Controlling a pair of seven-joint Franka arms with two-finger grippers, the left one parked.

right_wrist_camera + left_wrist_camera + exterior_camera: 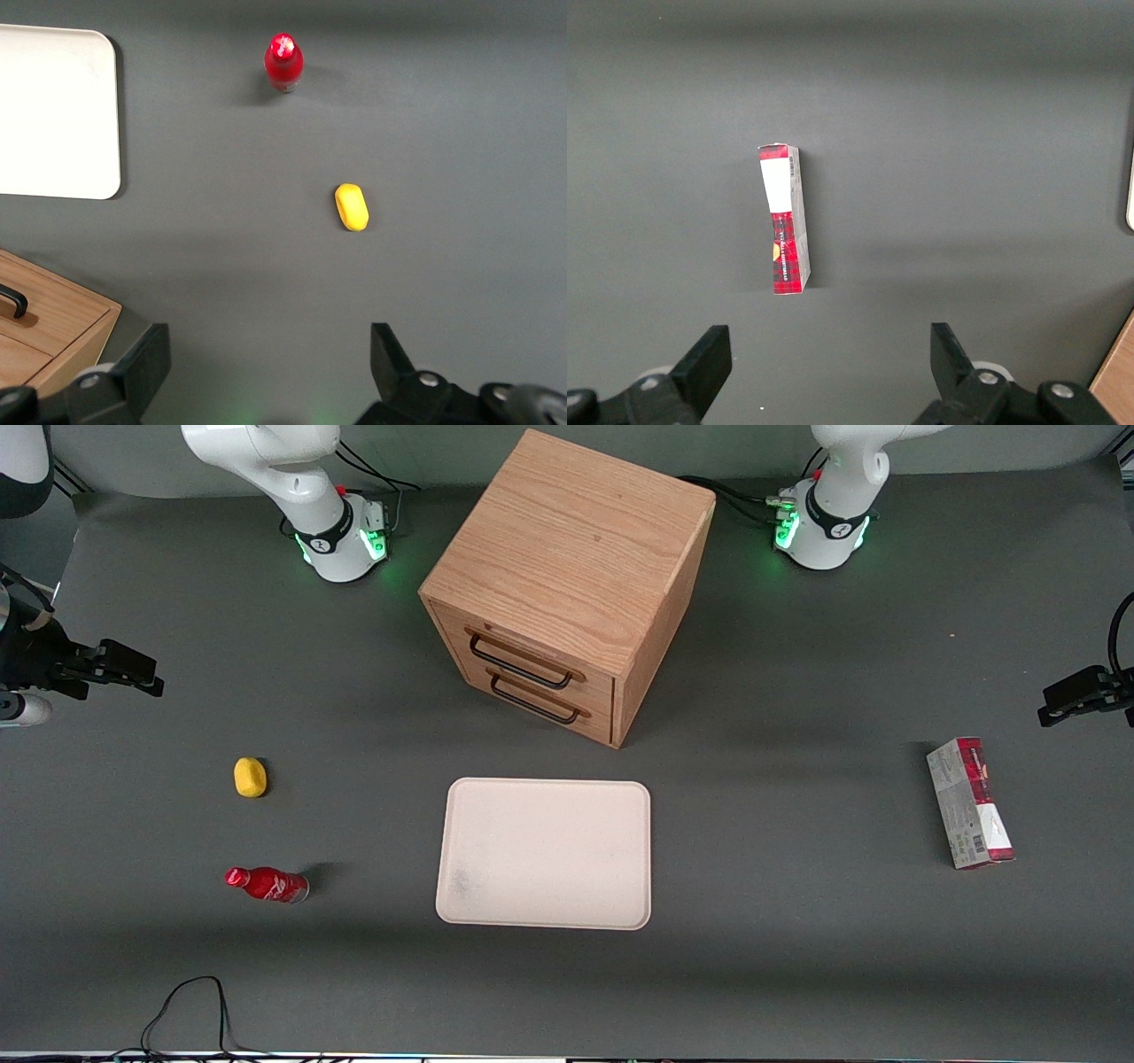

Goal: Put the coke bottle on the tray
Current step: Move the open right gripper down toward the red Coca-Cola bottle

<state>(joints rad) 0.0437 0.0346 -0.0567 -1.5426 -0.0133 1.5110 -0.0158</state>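
1. Your right gripper [142,676] hangs in the air at the working arm's end of the table, its two fingers spread wide with nothing between them. It is well apart from everything on the table.
2. Nearest below it lies one yellow lump [250,777] on the dark mat.
3. Nearer the front camera than the lump stands one coke bottle [267,885], red with a red cap, upright on the mat. It is well apart from the tray and untouched.
4. One cream-white tray [544,854] lies flat in front of the wooden drawer box [567,584], bare of any load.
5. One red-and-grey carton [969,803] lies toward the parked arm's end.
6. Judging progress: nothing is done yet. You have the reach, the grasp, the carry and the set-down all left.
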